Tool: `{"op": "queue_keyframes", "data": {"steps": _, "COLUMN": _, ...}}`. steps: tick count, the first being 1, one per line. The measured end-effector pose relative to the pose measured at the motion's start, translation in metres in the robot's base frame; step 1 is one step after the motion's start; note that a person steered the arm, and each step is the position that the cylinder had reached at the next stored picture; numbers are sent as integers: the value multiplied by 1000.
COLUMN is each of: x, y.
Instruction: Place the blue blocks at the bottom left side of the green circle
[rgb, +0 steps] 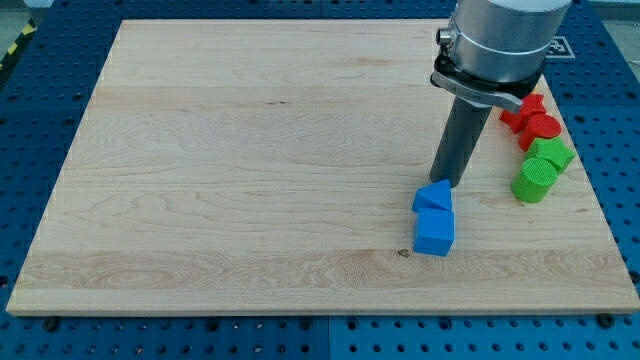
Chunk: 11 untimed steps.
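Blue blocks (433, 218) touching — my tip (444, 183) hidden behind them

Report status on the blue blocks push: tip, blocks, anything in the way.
My tip at the upper edge of the blue triangular block. Blue cube touching just below it. Green circle off to the view's right. Path between clear.

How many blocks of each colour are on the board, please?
Blue: 2, a triangular block touching a cube below it.
Green: 2, a circle and another block.
Red: 2, one and one.
Total: 6.
My tip is at the blue triangular block's upper right.
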<state>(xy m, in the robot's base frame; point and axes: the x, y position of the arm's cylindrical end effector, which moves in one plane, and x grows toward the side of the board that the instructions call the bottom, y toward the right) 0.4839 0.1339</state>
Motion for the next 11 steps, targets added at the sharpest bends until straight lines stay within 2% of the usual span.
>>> {"op": "queue_keyframes", "data": {"steps": 2, "x": 21, "y": 20}}
{"op": "queue_keyframes", "data": {"steps": 4, "x": 18, "y": 39}}
{"op": "queue_keyframes", "data": {"steps": 5, "x": 57, "y": 47}}
{"op": "queue_keyframes", "data": {"steps": 8, "x": 40, "y": 7}}
{"op": "queue_keyframes", "data": {"steps": 9, "x": 67, "y": 32}}
{"op": "queue_keyframes", "data": {"steps": 10, "x": 112, "y": 36}}
{"op": "queue_keyframes", "data": {"steps": 11, "x": 119, "y": 8}}
